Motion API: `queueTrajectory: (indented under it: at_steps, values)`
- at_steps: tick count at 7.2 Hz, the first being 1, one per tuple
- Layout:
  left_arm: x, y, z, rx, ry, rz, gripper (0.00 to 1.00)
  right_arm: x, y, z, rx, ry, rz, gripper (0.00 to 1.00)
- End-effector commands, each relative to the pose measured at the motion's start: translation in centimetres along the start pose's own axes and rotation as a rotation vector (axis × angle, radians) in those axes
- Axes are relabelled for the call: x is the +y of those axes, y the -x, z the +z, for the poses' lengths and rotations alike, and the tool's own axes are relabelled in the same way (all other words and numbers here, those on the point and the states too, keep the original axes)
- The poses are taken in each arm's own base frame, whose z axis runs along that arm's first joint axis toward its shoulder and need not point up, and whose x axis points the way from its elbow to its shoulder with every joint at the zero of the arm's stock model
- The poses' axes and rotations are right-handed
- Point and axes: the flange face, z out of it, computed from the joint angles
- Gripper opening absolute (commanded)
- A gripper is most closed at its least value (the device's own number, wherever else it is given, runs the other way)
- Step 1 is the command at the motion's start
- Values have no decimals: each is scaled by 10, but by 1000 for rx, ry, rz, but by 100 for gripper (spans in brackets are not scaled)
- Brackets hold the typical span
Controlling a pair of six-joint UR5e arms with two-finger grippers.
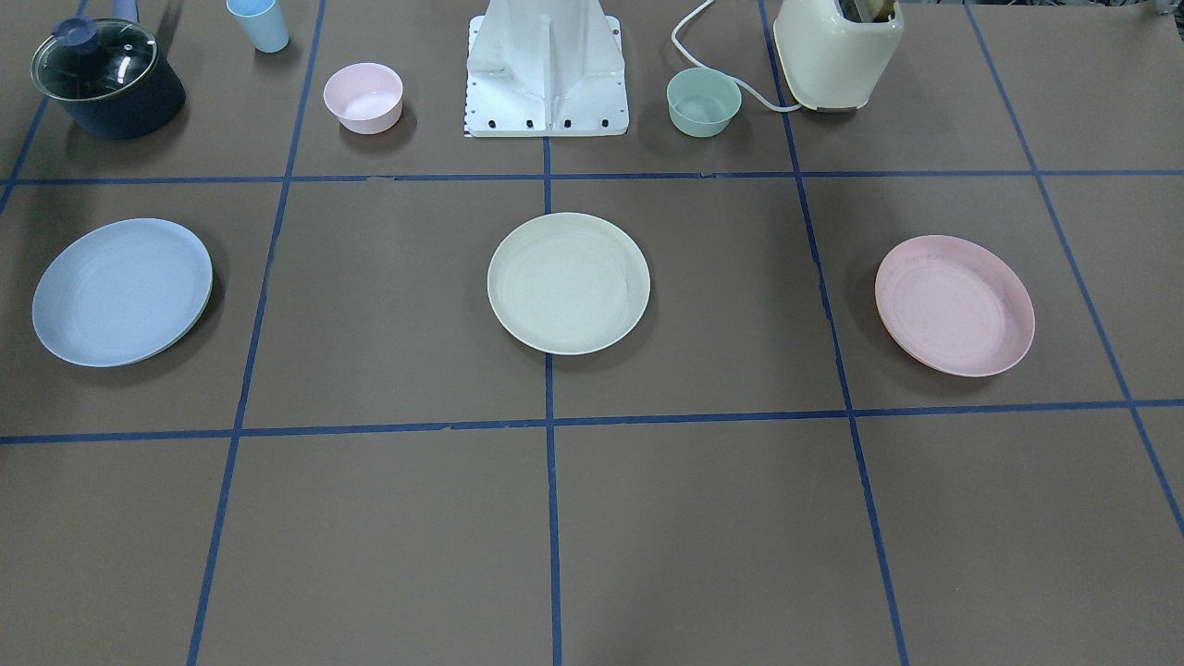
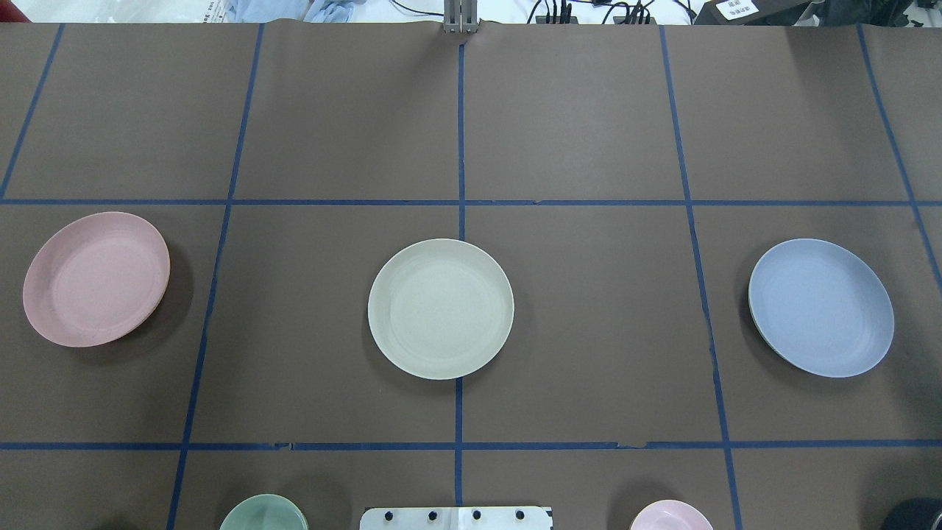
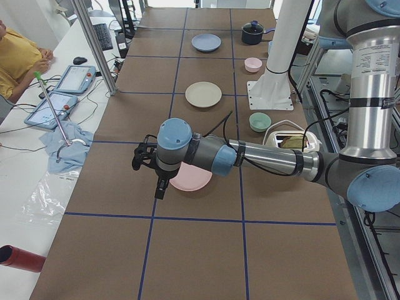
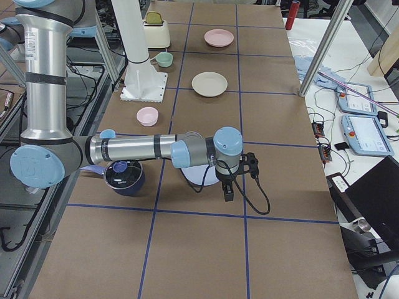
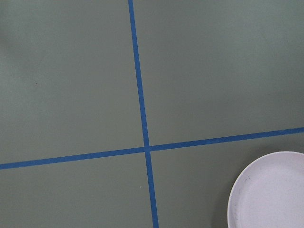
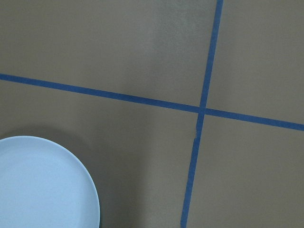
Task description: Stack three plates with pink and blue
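1. In the middle of the brown table, across a blue tape line: cream plate, lying flat by itself.
2. Well apart on the robot's left: pink plate, flat on the table.
3. Well apart on the robot's right: blue plate, also flat.
4. Held above the table near the pink plate: left gripper; open or closed, cannot tell.
5. Held above the table near the blue plate: right gripper; likewise impossible to tell.
6. Beside the robot's base: pink bowl and green bowl.
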Motion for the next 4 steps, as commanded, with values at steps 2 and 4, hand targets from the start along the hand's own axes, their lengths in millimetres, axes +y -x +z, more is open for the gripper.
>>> queueTrajectory:
  at_steps: [2,4]
  values:
    - [2,-4,-1,5,-6,4,100,1,7,2,-44,0,-6,100]
    - [4,0,2,4,-1,9,100,2,13,10,-61,18,-5,100]
